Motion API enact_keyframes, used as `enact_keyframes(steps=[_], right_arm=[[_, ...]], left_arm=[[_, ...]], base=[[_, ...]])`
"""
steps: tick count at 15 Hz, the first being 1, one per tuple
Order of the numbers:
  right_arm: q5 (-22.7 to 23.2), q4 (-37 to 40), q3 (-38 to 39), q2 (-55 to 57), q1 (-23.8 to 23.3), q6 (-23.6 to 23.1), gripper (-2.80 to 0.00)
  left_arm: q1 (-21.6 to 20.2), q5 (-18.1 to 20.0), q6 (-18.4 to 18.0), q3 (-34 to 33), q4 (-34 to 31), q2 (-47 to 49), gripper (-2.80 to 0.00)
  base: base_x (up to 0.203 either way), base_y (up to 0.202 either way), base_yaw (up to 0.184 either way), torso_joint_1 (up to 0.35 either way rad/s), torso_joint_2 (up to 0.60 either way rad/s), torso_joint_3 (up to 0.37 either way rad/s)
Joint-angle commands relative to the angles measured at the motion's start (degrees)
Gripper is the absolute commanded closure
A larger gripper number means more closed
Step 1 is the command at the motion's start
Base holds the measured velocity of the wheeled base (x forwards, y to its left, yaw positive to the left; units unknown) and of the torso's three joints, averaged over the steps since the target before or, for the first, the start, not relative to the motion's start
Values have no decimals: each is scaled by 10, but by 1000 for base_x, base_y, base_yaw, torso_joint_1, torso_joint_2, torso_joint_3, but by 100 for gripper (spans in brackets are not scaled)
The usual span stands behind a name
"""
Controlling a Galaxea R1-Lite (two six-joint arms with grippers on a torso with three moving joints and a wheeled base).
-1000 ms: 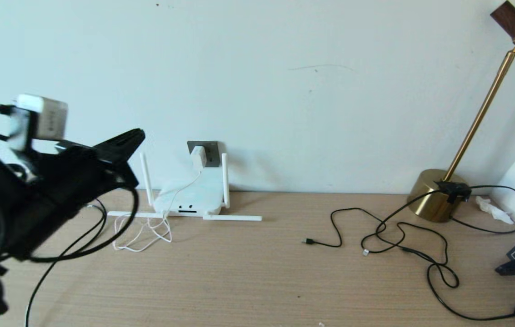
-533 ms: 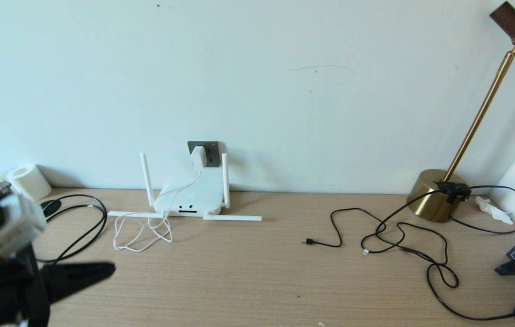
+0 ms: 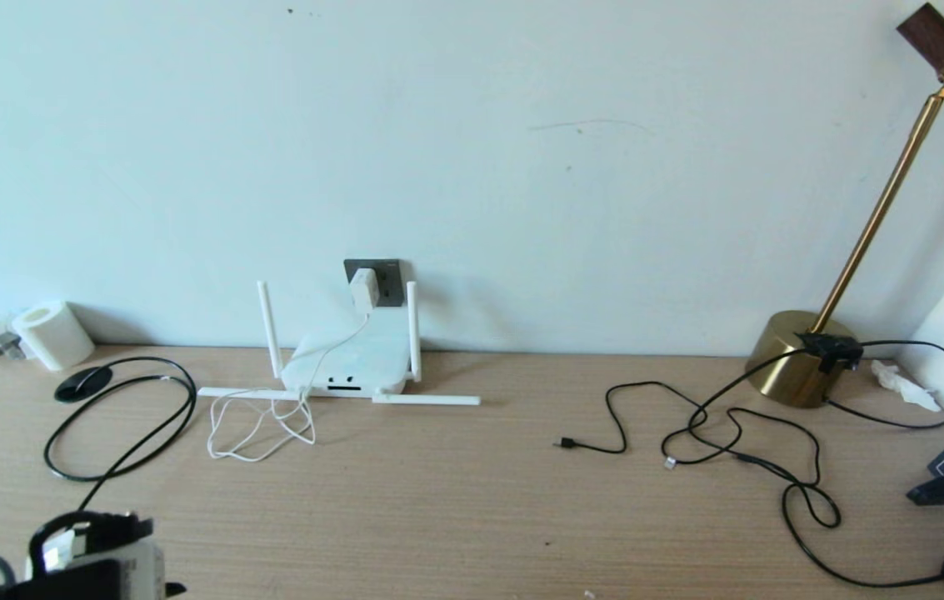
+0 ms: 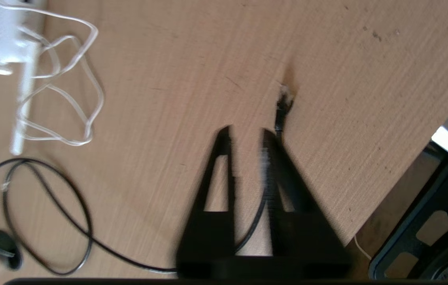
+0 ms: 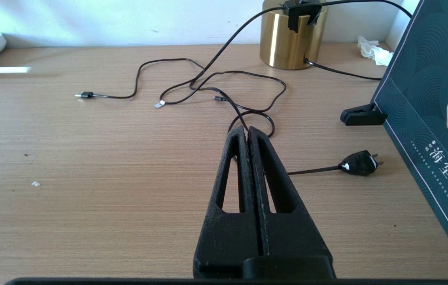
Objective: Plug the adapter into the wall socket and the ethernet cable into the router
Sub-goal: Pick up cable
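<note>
Left gripper (image 4: pixel 246 132) jaws stood slightly apart, gripping nothing; ethernet cable (image 4: pixel 281 109) connector lay just beyond one fingertip. Best centre the jaws over the clip before clamping. Right gripper (image 5: pixel 248 132) clenched, idle. Router (image 3: pixel 348 364) far off, adapter (image 3: pixel 363 289) already in wall socket (image 3: pixel 388 275).

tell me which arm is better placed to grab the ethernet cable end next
Left. The left gripper hangs just above the ethernet cable end, fingers slightly apart. The right gripper is shut short of the lamp cords.
</note>
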State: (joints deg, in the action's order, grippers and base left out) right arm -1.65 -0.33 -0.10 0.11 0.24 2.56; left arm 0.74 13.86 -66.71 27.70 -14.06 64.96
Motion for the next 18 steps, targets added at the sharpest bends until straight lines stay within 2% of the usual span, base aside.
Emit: enact_keyframes(steps=[1,6,11,18], right_arm=[[0,0,0,0,0,0,0],[0,0,0,0,0,0,0],[0,0,0,0,0,0,0],[0,0,0,0,0,0,0]], left_arm=[[1,-1,-15,-1,1,60,-280],[1,1,-90,26,11,159,-280],[1,-1,-111,0,16,217,-280],[1,-1,-113,-15,18,286,-280]], base=[[0,0,0,0,0,0],[0,0,0,0,0,0],[0,0,0,0,0,0],[0,0,0,0,0,0]])
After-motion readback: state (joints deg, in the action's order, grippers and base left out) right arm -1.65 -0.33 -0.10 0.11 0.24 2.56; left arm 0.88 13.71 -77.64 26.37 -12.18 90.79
